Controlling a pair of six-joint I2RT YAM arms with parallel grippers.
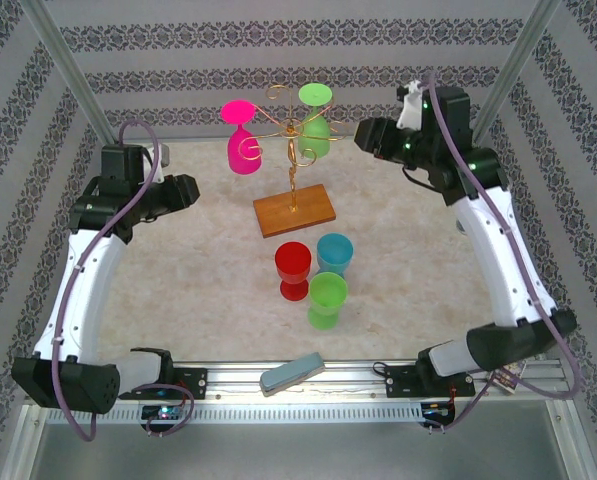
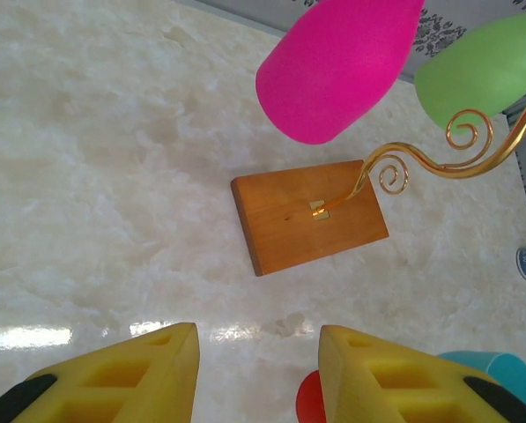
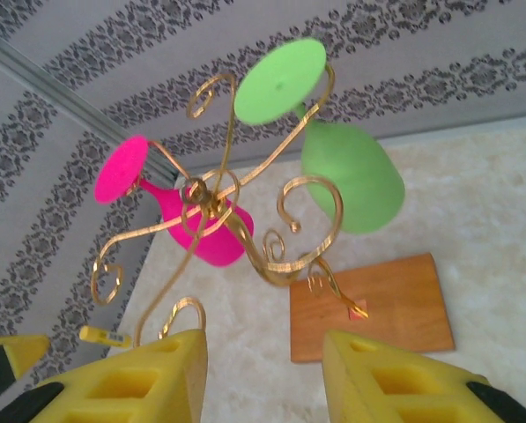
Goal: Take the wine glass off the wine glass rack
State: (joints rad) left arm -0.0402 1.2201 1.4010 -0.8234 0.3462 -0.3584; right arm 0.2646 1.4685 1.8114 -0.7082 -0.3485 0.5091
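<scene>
The wine glass rack (image 1: pixel 291 135) is a gold wire stand on a brown wooden base (image 1: pixel 294 210) at the back middle of the table. Two wine glasses hang upside down from it: a pink wine glass (image 1: pixel 243 145) on the left and a green wine glass (image 1: pixel 316 128) on the right. My left gripper (image 1: pixel 185 190) hovers left of the rack, open and empty (image 2: pixel 258 370), looking down at the base (image 2: pixel 307 211) and the pink bowl (image 2: pixel 337 66). My right gripper (image 1: pixel 366 135) stands open (image 3: pixel 264 379) to the right of the rack, facing the green glass (image 3: pixel 351 176). A gold scroll tip (image 3: pixel 170 313) curls just beyond its left finger.
Three glasses stand upright in front of the base: red (image 1: pixel 292 270), blue (image 1: pixel 334 255) and green (image 1: pixel 328 300). A grey-teal block (image 1: pixel 291 373) lies on the front rail. Patterned walls and metal posts close the back and sides.
</scene>
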